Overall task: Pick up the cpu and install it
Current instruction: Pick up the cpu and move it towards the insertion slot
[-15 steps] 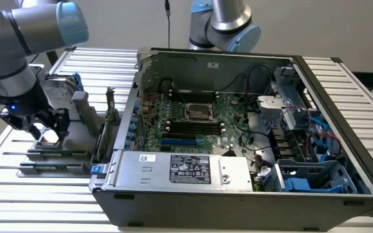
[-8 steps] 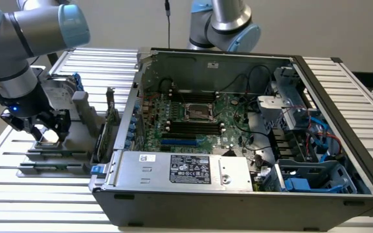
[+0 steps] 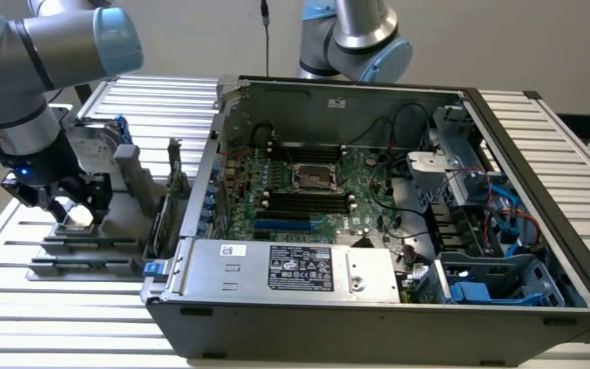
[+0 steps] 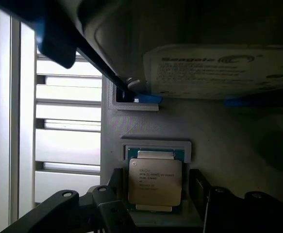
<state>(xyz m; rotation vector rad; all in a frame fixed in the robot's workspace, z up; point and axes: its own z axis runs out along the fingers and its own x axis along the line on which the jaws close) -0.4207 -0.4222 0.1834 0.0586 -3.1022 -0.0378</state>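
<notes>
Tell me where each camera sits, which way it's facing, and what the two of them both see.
Exterior view: off the arm, raised above the slatted table, looking down into the open computer case; the arm and gripper show at the exterior view's left.
Wrist view: on the wrist, looking down past the open gripper's fingers at the cpu, hard drive beyond.
Shared: the gripper and the cpu between its fingers.

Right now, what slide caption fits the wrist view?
Open gripper straddling the cpu in its grey holder, fingers either side, hard drive nearby.
</notes>
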